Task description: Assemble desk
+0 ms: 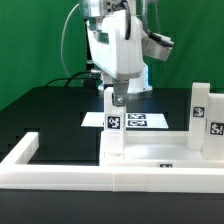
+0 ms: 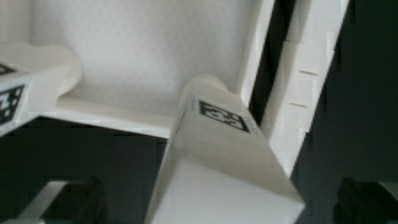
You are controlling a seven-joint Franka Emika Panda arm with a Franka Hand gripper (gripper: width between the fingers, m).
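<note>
Nearest you in the exterior view runs the long white rim (image 1: 60, 168) that frames the black desk (image 1: 50, 115). Just behind it lies the tabletop panel (image 1: 160, 152), on the right half of the scene. A leg (image 1: 114, 125) stands upright at the panel's left corner, a square tag on its near face. A second leg (image 1: 199, 122) stands at the panel's right side, with a third leg (image 1: 216, 125) close beside it at the frame edge. The gripper (image 1: 117, 97) hangs straight above the left leg, its jaws down at the leg's top; they are apart, not clamped on it. In the wrist view that leg (image 2: 222, 140) fills the middle. Farther back, behind the leg, lies the marker board (image 1: 145, 121)
</note>
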